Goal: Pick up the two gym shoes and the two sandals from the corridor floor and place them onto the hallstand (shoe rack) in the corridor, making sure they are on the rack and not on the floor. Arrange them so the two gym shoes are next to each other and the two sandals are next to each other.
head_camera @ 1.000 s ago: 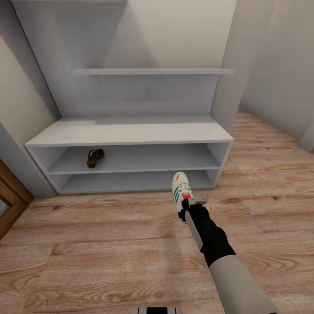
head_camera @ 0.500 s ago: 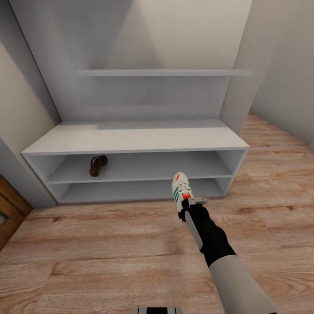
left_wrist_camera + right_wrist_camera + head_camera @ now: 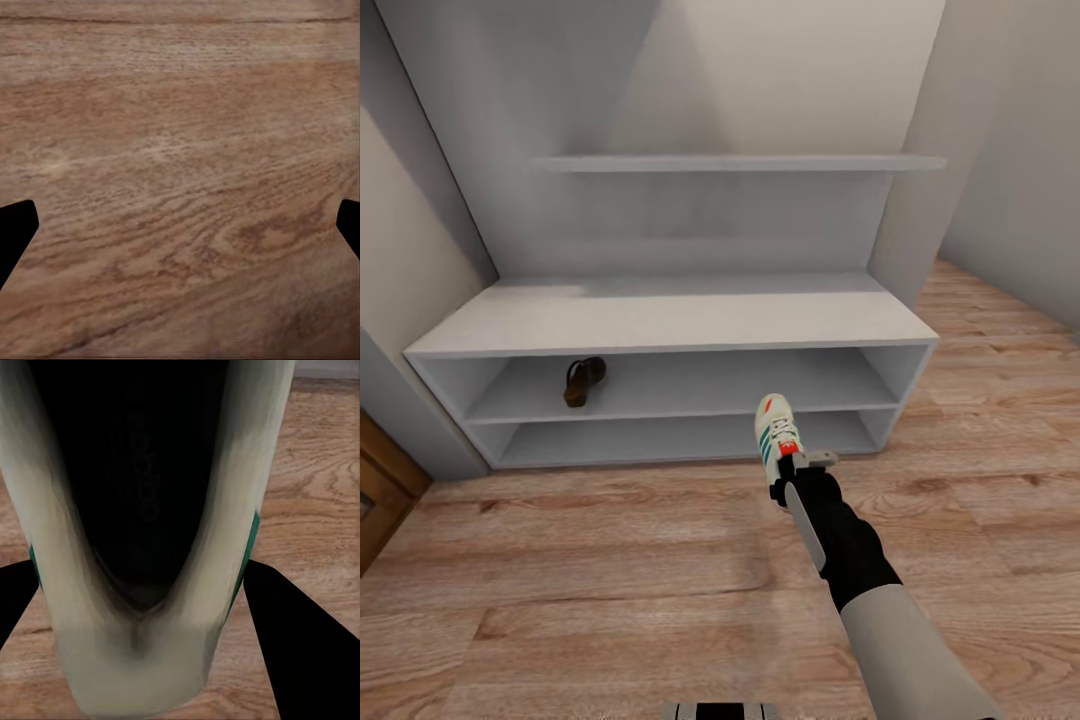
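My right gripper (image 3: 793,477) is shut on the heel of a white gym shoe (image 3: 775,432) with green stripes. It holds the shoe above the corridor floor (image 3: 610,570), toe towards the hallstand (image 3: 660,318). In the right wrist view the shoe's dark opening (image 3: 142,510) sits between the black fingers (image 3: 289,622). One brown sandal (image 3: 584,381) lies at the left of the hallstand's upper shelf row. My left gripper (image 3: 180,225) is open over bare floor planks, with nothing between its fingertips (image 3: 15,232).
A pale wall shelf (image 3: 730,163) hangs above the bench top. A brown wooden door (image 3: 380,480) stands at the left edge. Grey walls close in on both sides, and the wood floor runs on to the right of the hallstand (image 3: 1000,350).
The whole view has shifted: the hallstand looks slightly larger and wider, so the camera has moved closer. My right arm holds the shoe at the same spot in the view.
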